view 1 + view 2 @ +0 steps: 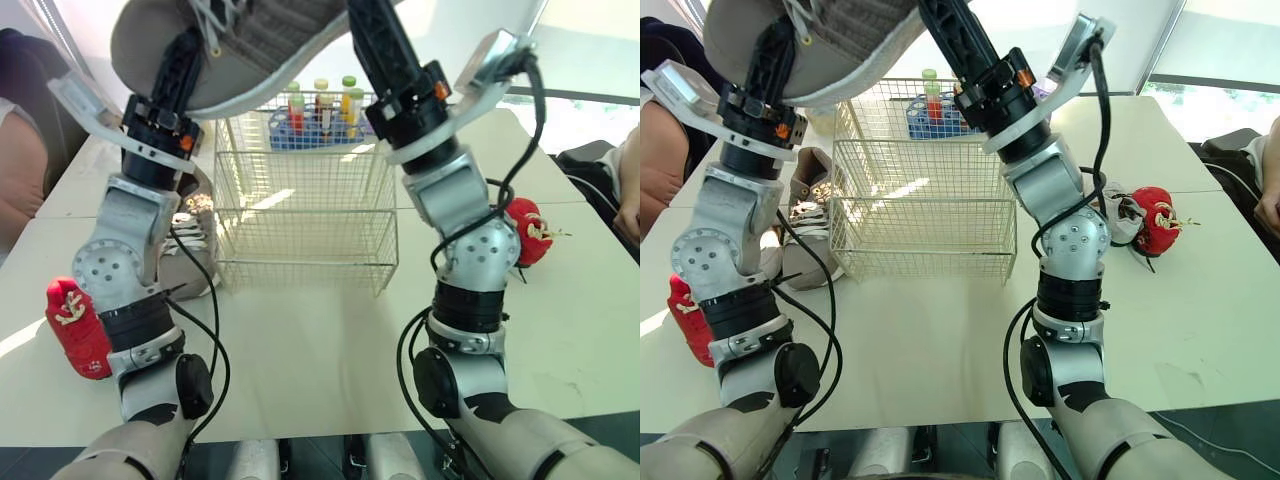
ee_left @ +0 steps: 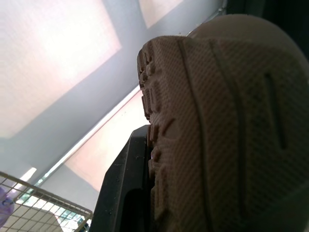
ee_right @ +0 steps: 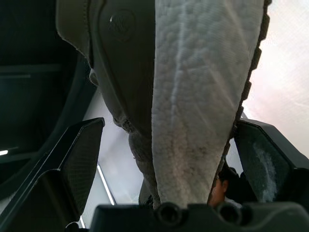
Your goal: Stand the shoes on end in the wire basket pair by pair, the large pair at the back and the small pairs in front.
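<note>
Both arms are raised, and the left gripper holds the large grey sneaker (image 1: 270,45) high in the air, well above the counter (image 1: 320,350) and, as seen from the head, over the far rim of the wire basket (image 1: 300,250). The left gripper (image 1: 185,55) has its fingers (image 2: 123,193) closed on the sneaker, one lying hard against the edge of the ribbed outsole. The right gripper (image 3: 170,123) has its fingers (image 3: 79,159) spread wide round the other end. One touches the outsole lugs, the other sits just beside the upper with a sliver of light between, and the white midsole runs down between them.

The basket stands in the middle of the counter, top open, its front wall well back from the near edge. A broad bare strip of counter lies between that wall and the near edge. A laced sneaker lies just beside the basket's left wall. A blue rack of bottles (image 1: 320,118) stands just behind the back wall.

One small red shoe (image 1: 75,325) lies near the counter's left edge, beside the left arm. Another red shoe (image 1: 528,232) lies toward the right edge, behind the right arm and well apart from the basket. A person (image 1: 20,150) sits at the left edge, and a person's arm (image 1: 628,200) shows at the right edge
</note>
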Available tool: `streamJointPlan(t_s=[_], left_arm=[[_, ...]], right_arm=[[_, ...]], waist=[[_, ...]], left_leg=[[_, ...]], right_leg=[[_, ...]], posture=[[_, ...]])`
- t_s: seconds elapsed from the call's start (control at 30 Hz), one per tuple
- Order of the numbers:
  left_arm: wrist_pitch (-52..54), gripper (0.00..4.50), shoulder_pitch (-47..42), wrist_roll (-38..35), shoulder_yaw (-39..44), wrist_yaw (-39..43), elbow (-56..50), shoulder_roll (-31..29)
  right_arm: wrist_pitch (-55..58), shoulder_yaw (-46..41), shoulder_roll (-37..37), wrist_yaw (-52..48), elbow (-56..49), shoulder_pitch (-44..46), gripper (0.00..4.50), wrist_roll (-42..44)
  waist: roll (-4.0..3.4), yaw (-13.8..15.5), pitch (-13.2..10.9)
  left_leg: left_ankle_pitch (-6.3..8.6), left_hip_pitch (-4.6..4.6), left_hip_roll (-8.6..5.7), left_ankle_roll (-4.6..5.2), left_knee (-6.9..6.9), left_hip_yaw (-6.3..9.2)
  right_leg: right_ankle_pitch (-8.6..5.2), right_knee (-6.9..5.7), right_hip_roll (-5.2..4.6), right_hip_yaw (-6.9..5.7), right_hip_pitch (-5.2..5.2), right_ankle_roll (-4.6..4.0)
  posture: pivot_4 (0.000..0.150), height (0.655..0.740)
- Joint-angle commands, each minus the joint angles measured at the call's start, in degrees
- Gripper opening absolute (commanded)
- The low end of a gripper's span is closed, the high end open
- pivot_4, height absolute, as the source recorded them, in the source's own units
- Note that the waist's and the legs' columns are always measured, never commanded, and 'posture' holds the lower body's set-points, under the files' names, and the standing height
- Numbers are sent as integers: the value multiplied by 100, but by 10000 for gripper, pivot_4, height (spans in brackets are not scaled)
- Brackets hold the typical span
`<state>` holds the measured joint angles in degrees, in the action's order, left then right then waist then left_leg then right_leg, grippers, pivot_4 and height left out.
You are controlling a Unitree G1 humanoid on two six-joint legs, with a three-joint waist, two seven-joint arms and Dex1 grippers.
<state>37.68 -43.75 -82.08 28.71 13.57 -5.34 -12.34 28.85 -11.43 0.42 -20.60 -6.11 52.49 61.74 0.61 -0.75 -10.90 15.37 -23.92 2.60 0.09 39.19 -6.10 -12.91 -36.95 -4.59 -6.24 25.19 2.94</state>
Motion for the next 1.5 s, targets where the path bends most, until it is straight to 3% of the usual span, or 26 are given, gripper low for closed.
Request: streamJointPlan(t_s=[0.03, 0.27, 0.37, 0.5, 0.53, 0.6, 0.63, 0.7, 0.77, 0.87, 0.97, 1.07, 1.23, 1.5], left_arm=[[-90, 9831, 26, -61, -200, 0, -434, 27], [-215, 9831, 185, -48, -454, -156, -606, 169], [-253, 9831, 196, -64, -423, -205, -586, 151], [-250, 9831, 254, -76, -416, -228, -548, 79], [-225, 9831, 275, -60, -434, -241, -542, 50], [-116, 9831, 330, -28, -499, -262, -547, -57], [-6, 18043, 383, -40, -549, -253, -602, -158], [199, 25986, 493, -109, -634, -242, -740, -386], [643, 35701, 785, 88, -774, -134, -1157, -1097], [1243, 35701, 1285, 307, -855, 405, -1822, -2415], [1446, 35701, 1582, 288, -740, 811, -2104, -3214], [1749, 35701, 1882, -133, -259, 1104, -2372, -4072], [1712, 35701, 2381, -427, 138, 1051, -2547, -4415], [1719, 35701, 3224, 265, 578, 1675, -2716, -5020]], right_arm=[[-199, 142, 73, -191, -34, 204, 44783, -176], [-340, 286, 157, -330, 134, 234, 44783, -513], [-409, 258, 171, -346, 141, 253, 37438, -572], [-449, 231, 88, -392, 132, 298, 19028, -617], [-453, 227, 45, -404, 136, 324, 17820, -649], [-480, 201, -84, -472, 177, 413, 17233, -732], [-486, 154, -252, -578, 242, 520, 17233, -789], [-490, 74, -578, -826, 400, 717, 17233, -870], [-579, -47, -1341, -1542, 999, 1179, 17233, -1117], [-978, 14, -2365, -2840, 2327, 1959, 17233, -1673], [-1543, 200, -2798, -3758, 3548, 2555, 17233, -2240], [-2471, 565, -3205, -4889, 5560, 3481, 17233, -3192], [-3117, 875, -3226, -5768, 7143, 4107, 17233, -4106], [-3353, 950, -2879, -6129, 7850, 4127, 17233, -4869]], waist=[[0, 10, 0], [0, 5, 0], [0, 5, 0], [0, 3, 0], [0, 3, 0], [0, 3, -1], [-1, 2, -1], [-1, -1, -2], [-1, -4, -5], [-2, -13, -11], [-5, -6, -11], [-11, -73, -17], [-17, -49, -21], [-23, -27, -25]], left_leg=[[0, -1, 0, 0, 0, 0], [0, -3, 0, 0, 0, 3], [1, -3, 0, 2, 0, 4], [1, -4, 0, 2, 0, 4], [2, -4, 0, 4, 0, 4], [7, -4, 0, 13, -1, 4], [9, -4, 0, 15, -1, 4], [17, -4, 0, 28, -1, 3], [18, -6, 0, 30, -1, 3], [19, -18, -1, 32, -5, 2], [21, -17, 0, 35, -15, 2], [22, -15, 4, 35, -25, -9], [20, -15, 9, 31, -31, -9], [-1, -37, 9, -7, -30, -7]], right_leg=[[0, 0, -1, 0, 0, 0], [0, 1, 0, -1, 1, 0], [0, 1, 0, -1, 1, 0], [0, 3, 0, -1, 1, 0], [0, 3, 0, -1, 1, 0], [0, 3, 0, -1, 2, 0], [0, 3, 0, -1, 2, 0], [0, 3, 0, -1, 3, 0], [0, 4, 0, -1, 4, 0], [0, 9, 0, -1, 17, -1], [-2, 27, 3, -3, 15, -2], [-1, 35, 6, 5, 20, -2], [-3, 40, 8, 5, 22, -6], [-2, 54, 5, -2, 31, -6]], posture=[[1500, 7400], [1500, 7400], [1500, 7400], [1500, 7400], [1500, 7400], [1500, 7400], [1500, 7400], [1500, 7400], [1500, 7400], [1500, 7400], [1500, 7400], [1500, 7400], [1500, 7400], [1500, 7400]])
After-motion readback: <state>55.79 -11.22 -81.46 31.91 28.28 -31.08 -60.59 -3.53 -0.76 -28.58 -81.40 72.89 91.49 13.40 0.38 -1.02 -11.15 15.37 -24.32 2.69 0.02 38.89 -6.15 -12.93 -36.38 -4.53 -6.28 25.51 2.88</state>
